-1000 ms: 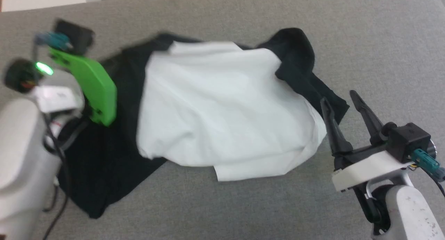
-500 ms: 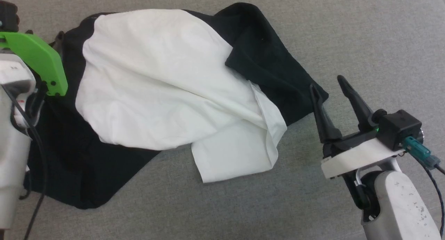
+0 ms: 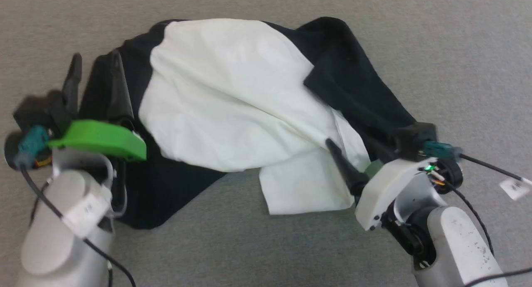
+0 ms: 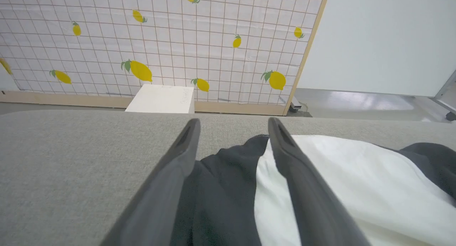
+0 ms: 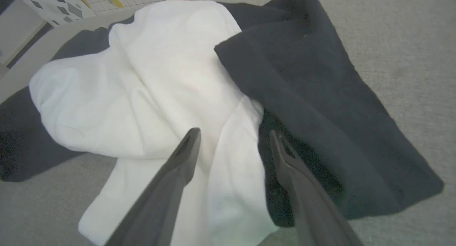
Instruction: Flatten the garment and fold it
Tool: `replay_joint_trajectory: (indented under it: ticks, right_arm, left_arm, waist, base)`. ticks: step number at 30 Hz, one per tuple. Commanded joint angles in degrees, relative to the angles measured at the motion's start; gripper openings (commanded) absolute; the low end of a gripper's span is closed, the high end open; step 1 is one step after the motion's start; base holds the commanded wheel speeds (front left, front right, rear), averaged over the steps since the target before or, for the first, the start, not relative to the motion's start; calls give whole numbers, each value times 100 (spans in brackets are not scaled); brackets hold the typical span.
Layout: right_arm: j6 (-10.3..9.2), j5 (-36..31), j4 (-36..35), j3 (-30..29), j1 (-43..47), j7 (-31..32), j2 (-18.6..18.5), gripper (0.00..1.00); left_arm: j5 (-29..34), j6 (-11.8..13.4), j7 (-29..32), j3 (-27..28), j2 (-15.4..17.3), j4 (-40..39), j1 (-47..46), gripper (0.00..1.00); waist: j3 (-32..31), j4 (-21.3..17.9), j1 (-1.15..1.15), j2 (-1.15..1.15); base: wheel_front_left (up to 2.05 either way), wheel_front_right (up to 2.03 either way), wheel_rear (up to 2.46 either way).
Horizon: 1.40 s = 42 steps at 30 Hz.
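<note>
The garment [image 3: 232, 91] lies rumpled on the grey surface, its white body bunched in the middle. One black sleeve [image 3: 166, 183] spreads at the left and the other [image 3: 357, 96] at the right. A white flap [image 3: 303, 187] sticks out toward the front. My left gripper [image 3: 95, 77] stands open over the upper part of the left sleeve; in the left wrist view the left gripper [image 4: 233, 123] has black cloth between its fingers and the white body [image 4: 356, 182] to their right. My right gripper [image 3: 353, 148] is open, with the right gripper [image 5: 235, 134] over the seam between the white flap and the right sleeve.
The grey cloth-covered surface [image 3: 457, 50] reaches all around the garment. Beyond its far edge stand a lemon-print grid panel [image 4: 160, 32] and a white box [image 4: 160, 98]. Cables trail from both wrists, one with a white tag [image 3: 513, 187].
The head camera has shifted. My left gripper's fingers have come into view, open, above the left sleeve. The right gripper has turned and moved in from the bare surface over the garment's right front.
</note>
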Motion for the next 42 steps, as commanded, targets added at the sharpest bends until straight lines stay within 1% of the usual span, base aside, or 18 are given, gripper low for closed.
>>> replay_joint_trajectory:
  ticks: [1, 4, 7, 8, 9, 10, 11, 14, 17, 21, 24, 25, 26, 27, 33, 37, 40, 42]
  right_arm:
    - [-8, 5, 47, 23, -16, 240, 39, 100]
    - [-8, -112, 261, 82, -52, 910, 72, 100]
    - [-8, -249, 452, 138, -88, 1377, 86, 100]
    - [-8, -244, 502, 165, -86, 1524, 89, 52]
    - [-8, -240, 523, 199, -74, 1627, 90, 31]
    - [-8, -218, 529, 249, -33, 1757, 82, 5]
    - [-8, -156, 516, 297, 35, 1894, 57, 0]
    - [-8, 39, 230, 343, 418, 2383, -217, 0]
    - [-8, 127, -293, 77, 1048, 2856, -513, 0]
    - [-8, 129, -1096, -443, 2025, 3498, -676, 0]
    - [-8, 68, -1650, -768, 2618, 3839, -668, 0]
    - [-8, 47, -1842, -863, 2743, 3805, -629, 24]
    - [-8, 32, -1975, -926, 2808, 3718, -600, 95]
    - [-8, -6, -2099, -1026, 2885, 3621, -552, 100]
    - [-8, 76, -2835, -1727, 3137, 3189, -138, 100]
    - [-8, -5, -3235, -2115, 2862, 2742, -51, 100]
    - [-8, -183, -2918, -2304, 2255, 2199, -14, 100]
    - [-8, -272, -2392, -2305, 1781, 1889, 3, 100]
  left_arm:
    - [36, 76, -144, 11, -58, -97, 216, 100]
    - [105, 164, -313, -68, -164, -317, 584, 100]
    - [98, 235, -377, -107, -260, -439, 850, 100]
    - [74, 253, -399, -104, -298, -482, 930, 100]
    - [57, 253, -413, -113, -324, -510, 984, 100]
    - [49, 249, -427, -130, -344, -531, 1041, 100]
    - [45, 246, -429, -149, -353, -531, 1085, 100]
    - [35, 249, -430, -189, -363, -509, 1186, 100]
    - [3, 256, -426, -186, -356, -468, 1268, 100]
    - [-54, 232, -419, -190, -346, -421, 1360, 100]
    - [-80, 220, -408, -209, -345, -403, 1411, 100]
    - [-87, 220, -402, -212, -340, -404, 1428, 100]
    - [-92, 218, -397, -213, -332, -407, 1438, 100]
    - [-93, 211, -385, -222, -319, -411, 1444, 100]
    - [-87, 204, -341, -269, -289, -431, 1419, 100]
    - [-71, 233, -326, -282, -273, -489, 1410, 100]
    - [-44, 246, -310, -306, -267, -559, 1347, 100]
    - [-24, 246, -300, -333, -270, -588, 1281, 100]
  waist:
    - [-186, 249, 0, 0]
    - [-213, 362, 0, 0]
    - [-246, 450, 0, 0]
    - [-257, 475, 0, 0]
    - [-271, 502, 0, 0]
    - [-300, 531, 0, 0]
    - [-328, 551, 0, 0]
    - [-456, 596, 0, 0]
    - [-610, 596, 0, 0]
    - [-783, 564, 0, 0]
    - [-874, 526, 0, 0]
    - [-892, 507, 0, 0]
    - [-903, 492, 0, 0]
    - [-910, 481, 0, 0]
    - [-943, 481, 0, 0]
    - [-899, 476, 0, 0]
    - [-783, 499, 0, 0]
    - [-709, 523, 0, 0]
  base:
    - [0, 0, 0]
    - [0, 0, 0]
    - [0, 0, 0]
    - [0, 0, 0]
    - [0, 0, 0]
    - [0, 0, 0]
    - [0, 0, 0]
    - [0, 0, 0]
    - [0, 0, 0]
    - [0, 0, 0]
    - [0, 0, 0]
    - [0, 0, 0]
    - [0, 0, 0]
    - [0, 0, 0]
    - [0, 0, 0]
    - [0, 0, 0]
    - [0, 0, 0]
    - [0, 0, 0]
